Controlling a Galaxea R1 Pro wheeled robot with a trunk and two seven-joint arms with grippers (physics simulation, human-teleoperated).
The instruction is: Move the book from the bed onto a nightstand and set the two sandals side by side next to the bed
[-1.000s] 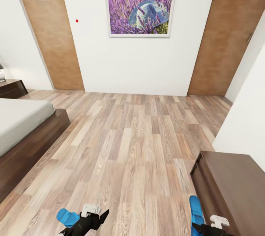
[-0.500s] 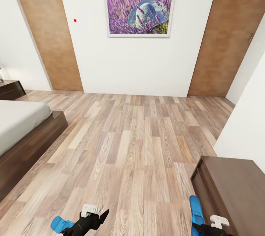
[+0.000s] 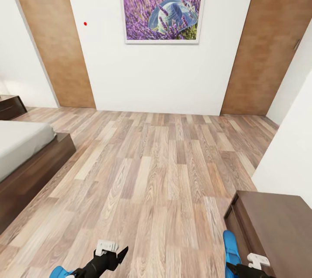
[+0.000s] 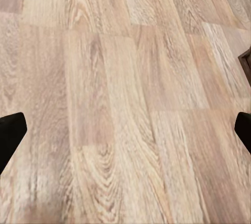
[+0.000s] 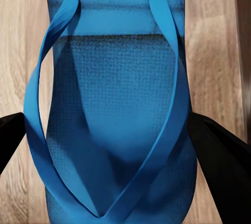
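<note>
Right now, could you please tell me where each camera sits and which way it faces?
Head view: high on the robot, looking forward and down over the wood floor to the bed and the lavender picture; both arms show at the bottom edge.
Left wrist view: near the left end effector, facing the floor, dark fingertips at the edges.
Right wrist view: near the right end effector, facing a blue sandal.
Head and right wrist views share that sandal.

head: high, facing forward-down over floor [image 3: 164, 169]
left wrist: close above floor
right wrist: very close on sandal [image 5: 117, 103]
shared: floor planks
</note>
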